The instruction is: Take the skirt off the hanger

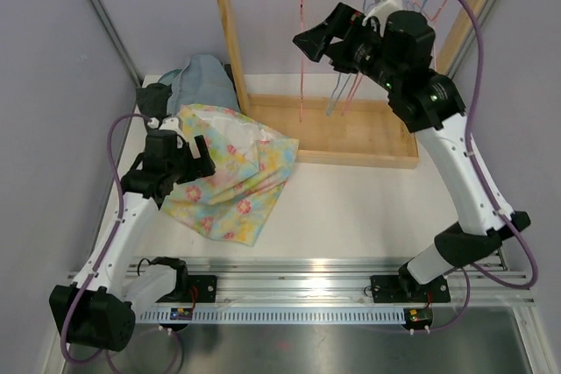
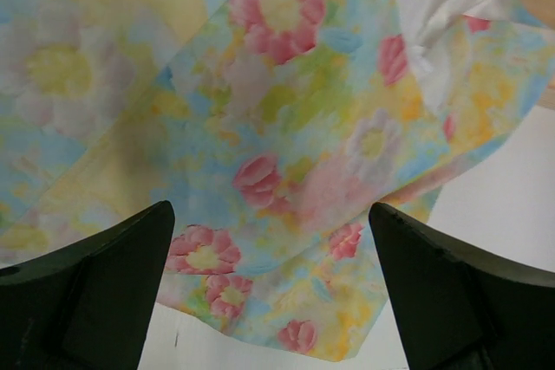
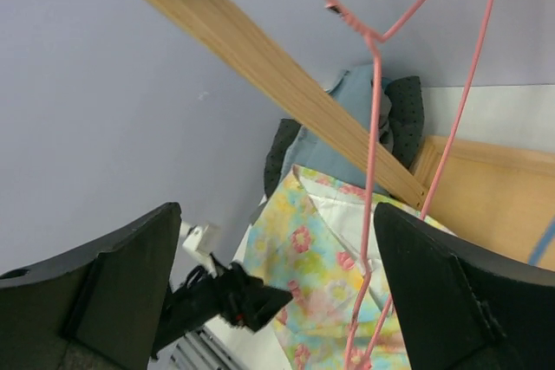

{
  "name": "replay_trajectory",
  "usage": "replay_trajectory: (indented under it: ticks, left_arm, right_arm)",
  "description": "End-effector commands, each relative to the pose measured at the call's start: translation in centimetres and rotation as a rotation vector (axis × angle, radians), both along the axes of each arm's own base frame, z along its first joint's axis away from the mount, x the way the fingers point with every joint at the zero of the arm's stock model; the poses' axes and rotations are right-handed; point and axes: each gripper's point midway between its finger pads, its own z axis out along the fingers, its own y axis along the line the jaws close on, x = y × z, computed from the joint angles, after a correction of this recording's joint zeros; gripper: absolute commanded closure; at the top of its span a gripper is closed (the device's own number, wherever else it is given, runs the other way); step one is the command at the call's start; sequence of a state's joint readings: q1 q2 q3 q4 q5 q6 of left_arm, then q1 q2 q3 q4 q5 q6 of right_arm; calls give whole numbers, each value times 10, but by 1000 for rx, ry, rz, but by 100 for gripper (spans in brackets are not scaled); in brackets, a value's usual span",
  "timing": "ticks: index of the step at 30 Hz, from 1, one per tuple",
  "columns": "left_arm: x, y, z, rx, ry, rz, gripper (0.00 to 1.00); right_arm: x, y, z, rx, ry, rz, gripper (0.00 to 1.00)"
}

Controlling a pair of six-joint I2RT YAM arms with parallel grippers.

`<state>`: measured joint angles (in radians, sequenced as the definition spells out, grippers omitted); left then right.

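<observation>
lying crumpled on the table (image 1: pixel 368 208), the floral skirt (image 1: pixel 230 172) is found at the left side, just beside the base of the wooden rack (image 1: pixel 231 41) and apart from the pink hanger (image 1: pixel 302 15), which is hung bare on the rail. its long axis is seen roughly from far to near, slightly slanted, with the white lining turned towards the rack. the left gripper (image 1: pixel 197 162) is held above the skirt, fingers spread, nothing grasped. the right gripper (image 1: pixel 308 41) is raised beside the hanger, released and empty.
</observation>
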<state>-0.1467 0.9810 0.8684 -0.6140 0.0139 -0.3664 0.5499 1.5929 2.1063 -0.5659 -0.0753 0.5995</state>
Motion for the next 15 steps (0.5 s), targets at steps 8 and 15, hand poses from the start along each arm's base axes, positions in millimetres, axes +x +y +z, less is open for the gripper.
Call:
replay_trajectory:
  ticks: [8, 15]
  left_arm:
    - [24, 28, -47, 68, 116, 246, 1]
    - [35, 18, -126, 35, 232, 266, 2]
  right_arm:
    - [-97, -41, 38, 109, -114, 83, 0]
    - [-119, -62, 32, 70, -112, 53, 1]
